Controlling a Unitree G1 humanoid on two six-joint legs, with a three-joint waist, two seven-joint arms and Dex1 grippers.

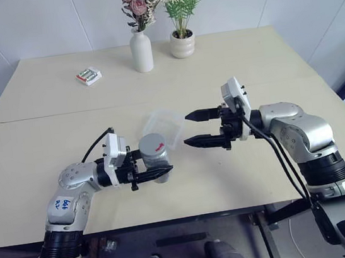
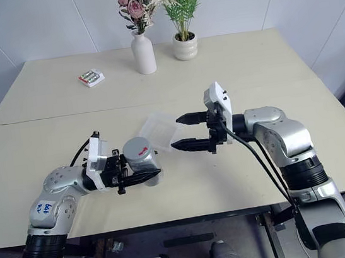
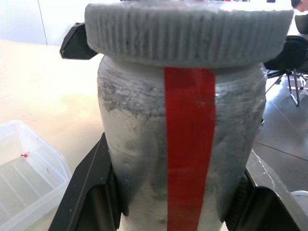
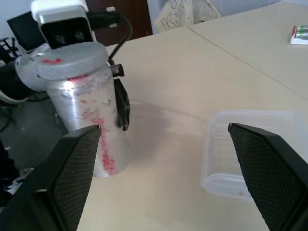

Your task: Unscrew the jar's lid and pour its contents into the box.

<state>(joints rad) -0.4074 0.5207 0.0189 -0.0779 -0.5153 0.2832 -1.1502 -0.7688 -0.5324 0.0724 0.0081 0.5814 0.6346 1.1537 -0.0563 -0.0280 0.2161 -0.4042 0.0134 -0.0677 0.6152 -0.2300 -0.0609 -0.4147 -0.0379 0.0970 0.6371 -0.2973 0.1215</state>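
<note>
The jar (image 1: pixel 155 158), pale and cloudy with a red stripe down its side, is held upright above the table's front with my left gripper (image 1: pixel 154 167) shut on its body. Its ribbed grey lid (image 1: pixel 154 145) sits on top, and up close the jar (image 3: pixel 187 159) sits between the black fingers (image 3: pixel 91 192). The contents are hidden behind the cloudy wall. The box (image 1: pixel 162 125), a clear shallow tray, lies just behind and right of the jar. My right gripper (image 1: pixel 193 129) hangs open right of the box, pointing toward the jar, with nothing between its fingers.
A white vase of flowers (image 1: pixel 141 50) and a small potted plant (image 1: pixel 182 42) stand at the back of the table. A white pack of green batteries (image 1: pixel 88 76) lies back left. A seam crosses the table (image 1: pixel 48 151) behind the box.
</note>
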